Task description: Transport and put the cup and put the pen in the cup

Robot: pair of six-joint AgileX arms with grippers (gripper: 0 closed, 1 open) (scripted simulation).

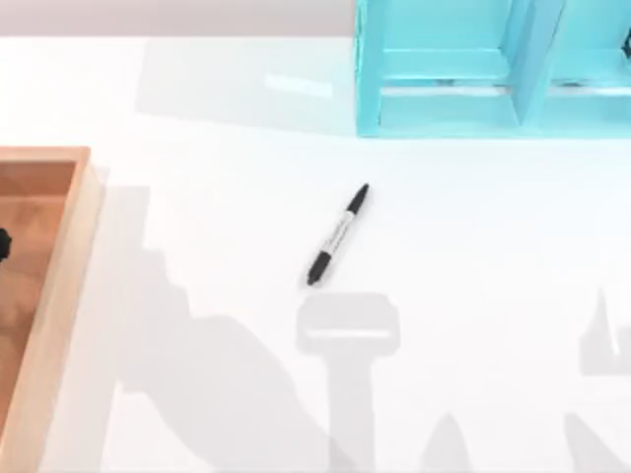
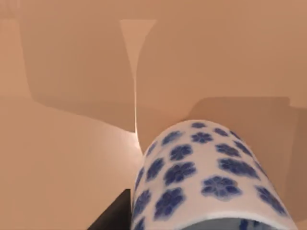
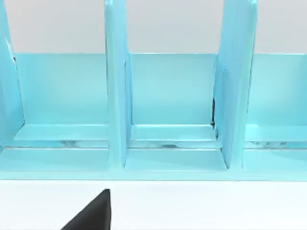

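Top view: the pen [image 1: 338,235] lies flat on the white counter [image 1: 493,256], near mid-counter, tilted, with one black end toward the teal rack [image 1: 444,108] at the far edge. A wooden tray [image 1: 69,246] sits at the counter's left edge; a small dark part at the tray's left margin is probably part of the left arm, though too little shows to be sure. Left wrist view: the cup [image 2: 206,177], white with blue flowers, sits close under the camera inside the tray [image 2: 72,158], against its tan floor and walls. A dark piece at the frame's lower edge, just beside the cup, is probably one finger; whether the left jaws are closed on the cup cannot be told. Right wrist view: the rack [image 3: 168,120] faces the camera across bare counter [image 3: 216,206], three compartments partly seen; one dark piece shows at the lower edge, and the right jaws' state cannot be told. Judgement: the step in hand is taking the cup from the tray. To do it well, the left jaws should straddle the wall squarely, grip firmly, lift clear of the tray rim before travelling, and set the cup upright near the pen.
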